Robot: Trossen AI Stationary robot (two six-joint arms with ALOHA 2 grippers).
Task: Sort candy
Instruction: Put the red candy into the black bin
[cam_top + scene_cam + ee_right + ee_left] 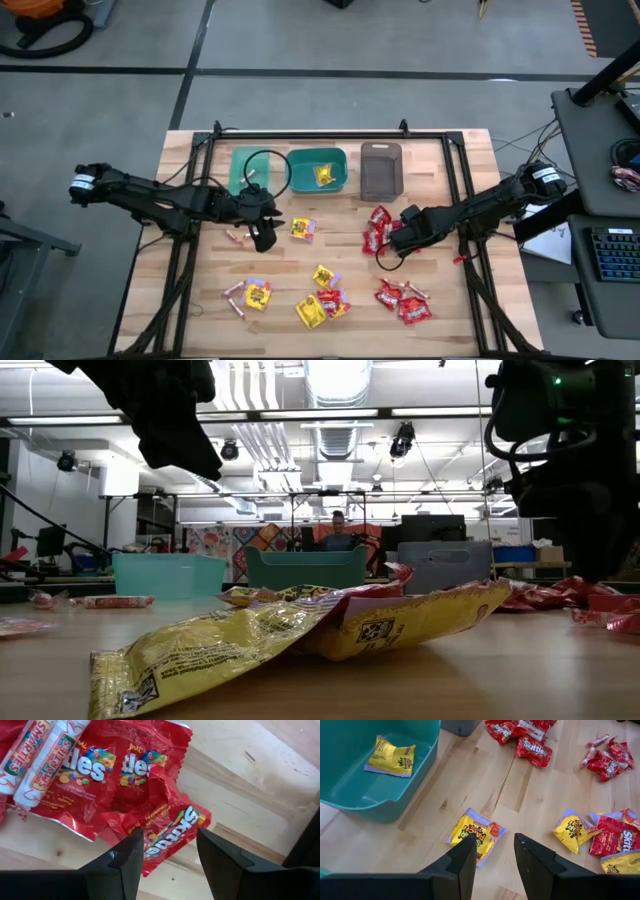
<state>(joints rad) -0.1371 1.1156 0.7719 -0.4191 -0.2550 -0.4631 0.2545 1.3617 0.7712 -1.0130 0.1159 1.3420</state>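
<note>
Candy lies scattered on the wooden table [200,330]: yellow packets [323,276], shiny red packets [403,301] and thin pinkish sticks [238,236]. My left gripper [264,236] hovers open near the table's middle. A yellow packet [475,833] lies flat on the wood just ahead of its fingers [495,842]. My right gripper [396,243] is open over the red pile [378,228] on the right. One crumpled red packet [167,827] lies between its fingertips [170,837]. Whether they touch it does not show. Another yellow packet [390,757] rests in the teal bin [318,185].
Three bins stand in a row at the far side: a green one [240,170] with a black cable loop over it, the teal one, and a grey-brown one [381,169]. White candy rolls [45,757] lie on the red pile. A black frame borders the table.
</note>
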